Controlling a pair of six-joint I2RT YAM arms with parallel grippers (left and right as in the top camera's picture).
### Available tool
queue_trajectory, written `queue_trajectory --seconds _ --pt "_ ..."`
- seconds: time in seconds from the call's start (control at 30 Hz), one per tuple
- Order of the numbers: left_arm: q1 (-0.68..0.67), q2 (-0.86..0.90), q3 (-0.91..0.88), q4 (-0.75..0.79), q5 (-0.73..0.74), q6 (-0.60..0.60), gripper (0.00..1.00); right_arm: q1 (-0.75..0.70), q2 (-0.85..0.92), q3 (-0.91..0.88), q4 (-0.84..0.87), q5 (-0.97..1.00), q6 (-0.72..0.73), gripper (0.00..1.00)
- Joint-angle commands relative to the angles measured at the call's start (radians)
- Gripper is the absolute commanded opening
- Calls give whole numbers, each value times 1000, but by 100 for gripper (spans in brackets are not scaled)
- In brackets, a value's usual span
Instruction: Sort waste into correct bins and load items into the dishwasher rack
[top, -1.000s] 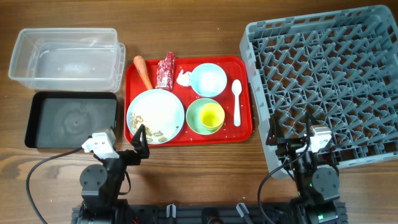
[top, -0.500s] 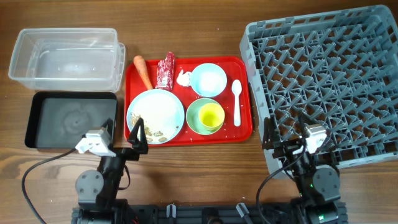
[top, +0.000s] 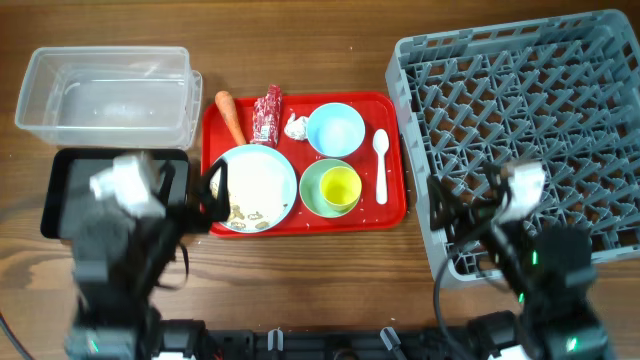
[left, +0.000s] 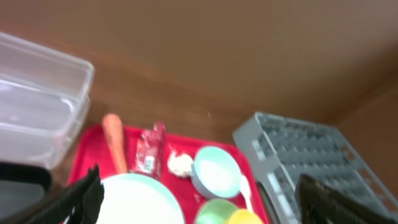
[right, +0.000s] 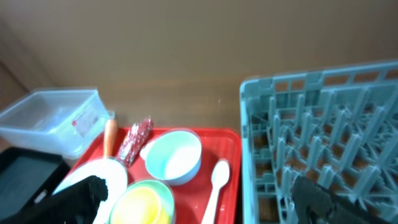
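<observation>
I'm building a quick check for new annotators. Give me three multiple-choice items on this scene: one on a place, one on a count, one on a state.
1. The cup sits:
A. inside the green bowl
B. left of it
C. behind it

2. Bowls on the red tray:
A. one
B. two
C. three

3. The rack is:
A. empty of dishes
B. half full
C. full

Answers:
1. A, the yellow cup is ringed by the green rim in the overhead view.
2. B, only the blue bowl and the green one are there.
3. A, only bare pegs show where the rack is in view.
</observation>
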Motion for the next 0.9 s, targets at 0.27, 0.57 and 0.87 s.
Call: queue_trajectory --seconds 0.27,0.57,0.87 --pt "-105 767 645 -514 348 -54 100 -4 685 662 -494 -300 -5 100" --pt "-374 958 645 -515 -4 -6 81 -72 748 666 -491 -26 234 100" --pt "-548 1195 645 -454 -246 -92 48 -119 748 665 -514 -35 258 100"
